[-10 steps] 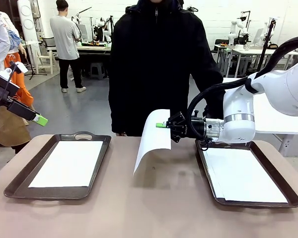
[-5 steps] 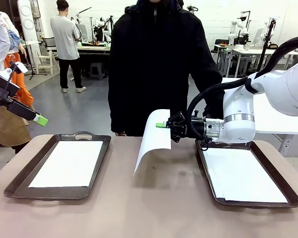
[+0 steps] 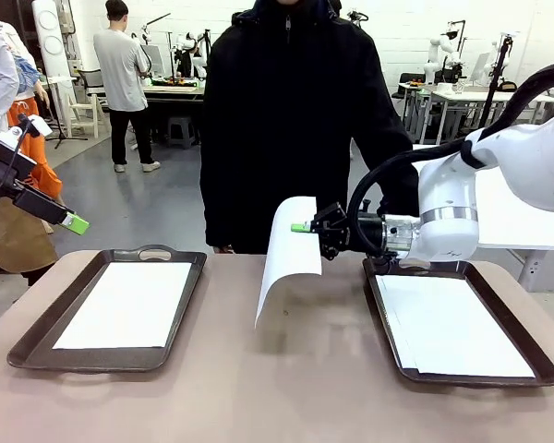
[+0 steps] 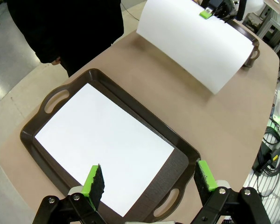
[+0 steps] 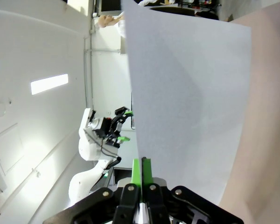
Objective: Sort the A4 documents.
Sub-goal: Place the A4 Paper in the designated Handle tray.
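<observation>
Right end effector point(image 3: 302, 227) is pinched shut on one A4 sheet point(image 3: 291, 254), hanging lengthwise toward 6 o'clock; left tray point(image 3: 37, 346) lies at 9 o'clock; left end effector point(image 4: 149, 183) gapes empty above.

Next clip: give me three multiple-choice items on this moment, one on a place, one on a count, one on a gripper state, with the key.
1. Where is the held sheet?
A. over the bare table between the trays
B. flat in the left tray
C. in the person's hand

2. How many dark trays are on the table?
A. one
B. two
C. three

3. The left gripper is:
A. open, empty
B. shut on paper
C. shut on a handle

Key: 1 A, it hangs curled from the right gripper above the table. 2 B, left tray and right tray. 3 A, its pads stand apart above the tray.
</observation>
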You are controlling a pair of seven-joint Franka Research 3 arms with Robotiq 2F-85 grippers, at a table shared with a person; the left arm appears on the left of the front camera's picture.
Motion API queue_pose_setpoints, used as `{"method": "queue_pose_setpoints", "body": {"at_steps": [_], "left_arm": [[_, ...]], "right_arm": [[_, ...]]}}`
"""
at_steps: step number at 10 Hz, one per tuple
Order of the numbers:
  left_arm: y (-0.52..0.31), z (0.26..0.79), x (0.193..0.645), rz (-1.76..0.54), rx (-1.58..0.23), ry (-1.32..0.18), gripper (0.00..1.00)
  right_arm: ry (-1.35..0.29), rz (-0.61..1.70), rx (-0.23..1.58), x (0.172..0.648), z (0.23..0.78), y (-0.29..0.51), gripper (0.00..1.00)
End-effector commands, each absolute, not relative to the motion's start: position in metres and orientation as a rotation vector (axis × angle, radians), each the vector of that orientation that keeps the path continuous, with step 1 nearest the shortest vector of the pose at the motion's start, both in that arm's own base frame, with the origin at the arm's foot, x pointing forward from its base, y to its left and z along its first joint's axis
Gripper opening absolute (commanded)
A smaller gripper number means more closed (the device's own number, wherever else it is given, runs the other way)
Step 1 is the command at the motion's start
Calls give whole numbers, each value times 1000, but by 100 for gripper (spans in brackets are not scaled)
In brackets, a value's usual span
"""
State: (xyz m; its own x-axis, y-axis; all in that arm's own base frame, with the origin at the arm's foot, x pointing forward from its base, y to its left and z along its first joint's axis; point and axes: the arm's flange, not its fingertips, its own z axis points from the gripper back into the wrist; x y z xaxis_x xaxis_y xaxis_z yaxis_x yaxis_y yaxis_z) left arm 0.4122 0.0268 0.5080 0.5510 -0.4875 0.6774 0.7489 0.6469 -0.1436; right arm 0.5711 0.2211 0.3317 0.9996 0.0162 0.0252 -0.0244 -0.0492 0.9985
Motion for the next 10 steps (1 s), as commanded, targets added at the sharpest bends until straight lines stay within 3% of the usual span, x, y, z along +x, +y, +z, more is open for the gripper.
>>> {"method": "queue_pose_setpoints", "body": {"at_steps": [1, 4, 7, 10], "left_arm": [[27, 507, 411, -771, -436, -639, 100], [27, 507, 411, -771, -436, -639, 100], [27, 507, 411, -771, -436, -639, 100], [27, 507, 411, -771, -436, -639, 100]], "right_arm": [[10, 145, 1638, 548, 369, 198, 1], [59, 187, 1488, 534, 391, 140, 1], [128, 164, 1306, 520, 379, 77, 1], [130, 126, 1287, 519, 349, 49, 1]]}}
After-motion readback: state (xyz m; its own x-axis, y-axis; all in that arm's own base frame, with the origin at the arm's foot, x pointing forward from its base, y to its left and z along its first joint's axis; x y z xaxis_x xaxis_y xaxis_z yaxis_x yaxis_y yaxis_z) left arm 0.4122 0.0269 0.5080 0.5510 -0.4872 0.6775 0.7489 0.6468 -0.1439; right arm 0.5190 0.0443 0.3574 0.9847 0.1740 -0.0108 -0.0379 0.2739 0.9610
